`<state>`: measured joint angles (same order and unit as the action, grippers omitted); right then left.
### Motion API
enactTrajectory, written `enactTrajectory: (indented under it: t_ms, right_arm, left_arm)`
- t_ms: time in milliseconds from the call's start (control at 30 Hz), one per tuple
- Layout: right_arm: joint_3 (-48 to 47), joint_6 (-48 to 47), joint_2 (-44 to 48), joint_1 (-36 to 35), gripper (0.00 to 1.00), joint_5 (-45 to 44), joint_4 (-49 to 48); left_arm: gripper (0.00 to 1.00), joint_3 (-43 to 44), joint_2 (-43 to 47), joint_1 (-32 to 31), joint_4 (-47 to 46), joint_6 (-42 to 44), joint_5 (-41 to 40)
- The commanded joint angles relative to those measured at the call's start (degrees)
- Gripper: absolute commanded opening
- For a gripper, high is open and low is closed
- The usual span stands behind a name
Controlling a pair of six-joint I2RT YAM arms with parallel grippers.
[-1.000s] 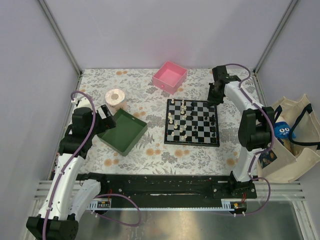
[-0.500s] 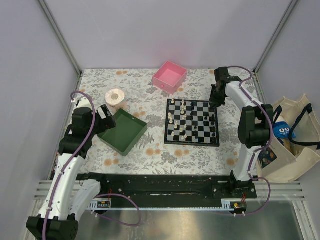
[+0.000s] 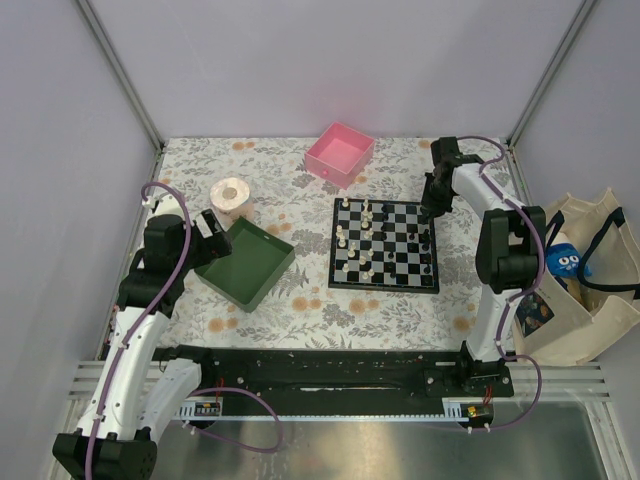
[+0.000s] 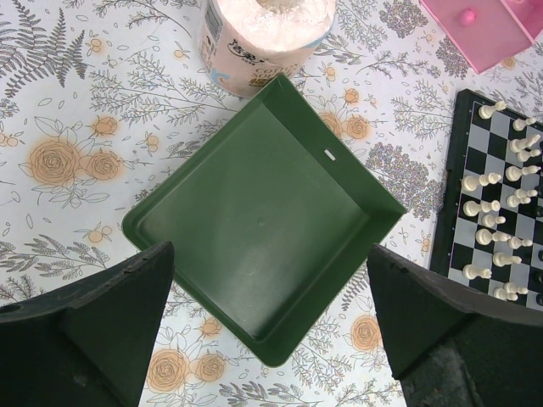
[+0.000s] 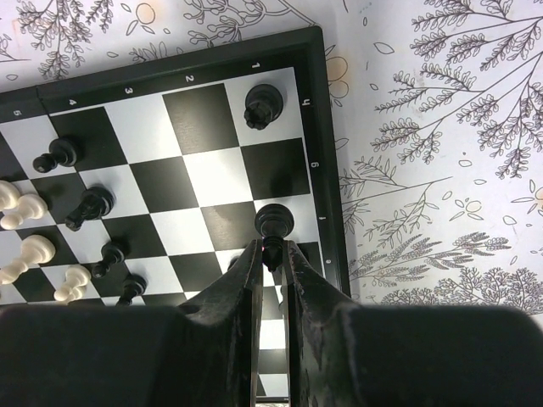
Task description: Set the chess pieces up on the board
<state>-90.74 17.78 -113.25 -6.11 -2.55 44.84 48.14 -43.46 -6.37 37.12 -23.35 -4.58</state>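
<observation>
The right gripper (image 5: 271, 248) has its jaws pinched nearly together on a small black piece (image 5: 273, 224). It holds the piece low down, over an edge square of the board (image 5: 321, 127) just inside the rim, two squares along from another black piece in the corner square (image 5: 263, 104).

To do this well, I judge the piece should go straight down onto the middle of its square. The jaws should part only a little and lift vertically, so the fingers do not brush it over or nudge the black pawns nearby. The cream pieces (image 5: 25, 203) stand further in.

The board lies in the right half of the floral tabletop (image 5: 424, 127). At the left, the left gripper (image 4: 270, 254) hangs spread wide above the green tray (image 4: 254, 212). A paper roll (image 4: 259, 38) stands beyond the tray, with a pink box (image 4: 484, 34) toward the far edge. Pale walls enclose the table, and a tote bag (image 3: 580, 290) sits outside the right edge.
</observation>
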Motion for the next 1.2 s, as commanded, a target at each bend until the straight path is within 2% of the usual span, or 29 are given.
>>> enactTrajectory:
  t_ms: [0, 700, 1167]
  right_arm:
    - [-0.1, 0.0, -1.0, 0.5, 0.19, -0.8, 0.1]
    - [-0.3, -1.0, -1.1, 0.5, 0.2, -0.5, 2.2]
    - [-3.7, -1.5, -1.9, 0.6, 0.34, 0.8, 2.8]
  left_arm:
    - [0.99, -0.2, 0.3, 0.4, -2.9, 0.3, 1.1]
    - [0.99, -0.4, 0.7, 0.5, -2.9, 0.3, 1.0]
    - [0.99, -0.3, 0.7, 0.6, -2.9, 0.3, 1.1]
